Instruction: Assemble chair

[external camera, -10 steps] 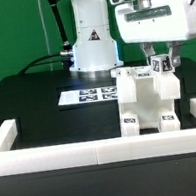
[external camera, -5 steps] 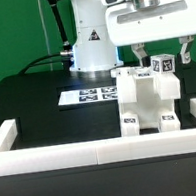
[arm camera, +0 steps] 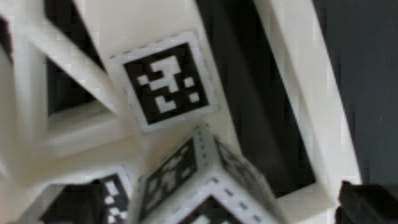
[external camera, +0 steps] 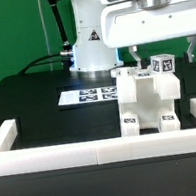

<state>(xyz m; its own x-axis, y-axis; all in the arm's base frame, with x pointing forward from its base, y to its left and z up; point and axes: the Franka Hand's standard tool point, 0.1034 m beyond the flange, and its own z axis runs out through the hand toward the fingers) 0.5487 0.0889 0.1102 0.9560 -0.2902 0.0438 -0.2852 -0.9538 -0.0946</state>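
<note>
White blocky chair [external camera: 147, 104], partly built, upright on the black table [external camera: 32, 110] toward the exterior view's right, just behind the front rail [external camera: 84, 153]. Square tags on its front faces and on a small block at its top. Close up in the wrist view, only blurred white chair [arm camera: 294, 90] parts with tags. Just above that top block, the gripper [external camera: 164, 56], jaws spread wide and holding nothing, one finger to each side of the block, apart from it. Flat on the table, the marker board [external camera: 85, 93], beside the chair on the exterior view's left. Behind it, the white robot base [external camera: 91, 46].
</note>
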